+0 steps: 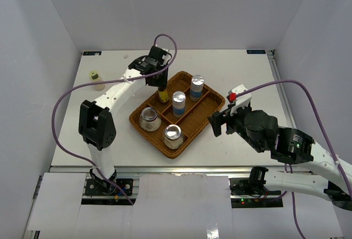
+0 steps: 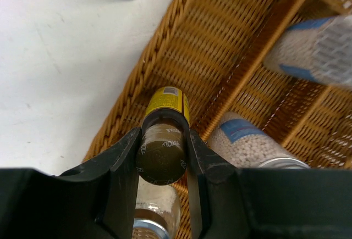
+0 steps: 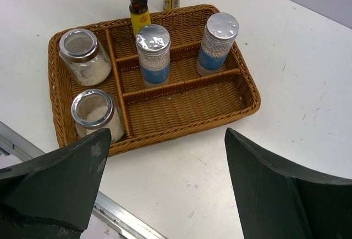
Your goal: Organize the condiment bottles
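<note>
Woven tray (image 3: 181, 132): two jars (image 3: 85, 57), two cylinders (image 3: 153, 55) | left gripper (image 2: 163, 140) clamps amber bottle (image 2: 165, 104) | right gripper (image 3: 166, 137) wide, empty

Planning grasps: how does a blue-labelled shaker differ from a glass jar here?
The shaker is tall and slim, the jar squat and wide. The shaker has a blue label, the jar none. The shaker stands in a narrow slot, the jar in the wide end section. Both stand upright with silver lids.

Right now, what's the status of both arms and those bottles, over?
Left gripper shut on slim amber bottle with yellow label, inside edge slot of brown woven tray. Right gripper open, empty, beside tray. Nothing blocking.
</note>
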Action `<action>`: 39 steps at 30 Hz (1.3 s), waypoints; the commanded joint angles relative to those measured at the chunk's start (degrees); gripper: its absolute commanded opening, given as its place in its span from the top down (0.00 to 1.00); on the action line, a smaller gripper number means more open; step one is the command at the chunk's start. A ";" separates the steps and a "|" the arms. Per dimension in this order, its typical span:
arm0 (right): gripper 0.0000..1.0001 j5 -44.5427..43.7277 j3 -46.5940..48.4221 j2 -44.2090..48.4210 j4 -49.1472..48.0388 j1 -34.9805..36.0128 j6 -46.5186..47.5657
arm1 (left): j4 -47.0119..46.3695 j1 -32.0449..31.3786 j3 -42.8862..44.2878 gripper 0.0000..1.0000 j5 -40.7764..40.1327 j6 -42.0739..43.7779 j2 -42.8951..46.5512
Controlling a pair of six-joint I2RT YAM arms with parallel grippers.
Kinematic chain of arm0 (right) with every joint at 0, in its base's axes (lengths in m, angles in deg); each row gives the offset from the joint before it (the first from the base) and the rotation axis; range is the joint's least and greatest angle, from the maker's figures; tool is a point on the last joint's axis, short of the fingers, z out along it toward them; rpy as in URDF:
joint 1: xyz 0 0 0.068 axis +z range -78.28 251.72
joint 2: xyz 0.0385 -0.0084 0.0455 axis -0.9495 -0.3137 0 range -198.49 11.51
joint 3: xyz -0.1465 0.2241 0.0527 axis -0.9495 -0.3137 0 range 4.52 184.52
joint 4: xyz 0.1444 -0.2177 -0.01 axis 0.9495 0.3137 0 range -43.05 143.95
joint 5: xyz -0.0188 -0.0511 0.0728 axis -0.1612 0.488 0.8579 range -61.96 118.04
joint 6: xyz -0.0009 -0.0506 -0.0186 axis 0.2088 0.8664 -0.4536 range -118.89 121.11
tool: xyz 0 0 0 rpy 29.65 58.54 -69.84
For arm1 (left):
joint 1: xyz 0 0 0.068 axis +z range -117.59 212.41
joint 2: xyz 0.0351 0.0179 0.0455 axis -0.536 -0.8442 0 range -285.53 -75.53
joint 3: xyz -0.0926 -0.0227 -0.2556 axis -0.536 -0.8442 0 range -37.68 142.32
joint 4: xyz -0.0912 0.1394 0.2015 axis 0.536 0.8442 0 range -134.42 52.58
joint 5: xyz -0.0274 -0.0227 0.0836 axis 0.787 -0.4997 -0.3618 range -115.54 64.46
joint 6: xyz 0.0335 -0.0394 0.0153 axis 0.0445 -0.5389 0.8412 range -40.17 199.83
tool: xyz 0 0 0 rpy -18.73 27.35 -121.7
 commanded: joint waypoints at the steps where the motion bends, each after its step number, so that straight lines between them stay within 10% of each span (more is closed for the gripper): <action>1: 0.10 -1.76 0.06 1.09 -2.61 -0.08 0.63 | -7.07 -1.21 -4.93 1.00 -0.39 -0.49 3.86; 6: 0.10 -1.67 -0.18 1.68 -2.38 -0.08 0.28 | -9.00 -2.43 -8.80 1.00 -1.14 -2.01 4.45; 12: 0.10 -1.67 -0.64 2.17 -2.55 -0.08 0.16 | -9.10 -3.43 -9.70 0.50 -1.24 -2.36 4.50; 19: 0.10 -1.75 -0.89 2.17 -2.55 -0.08 0.06 | -6.50 -3.52 -8.55 0.17 -3.07 -3.73 5.78; 39: 0.10 -4.29 0.91 1.27 -1.45 -0.11 1.53 | 4.29 4.36 26.29 0.17 -2.71 -1.52 -9.58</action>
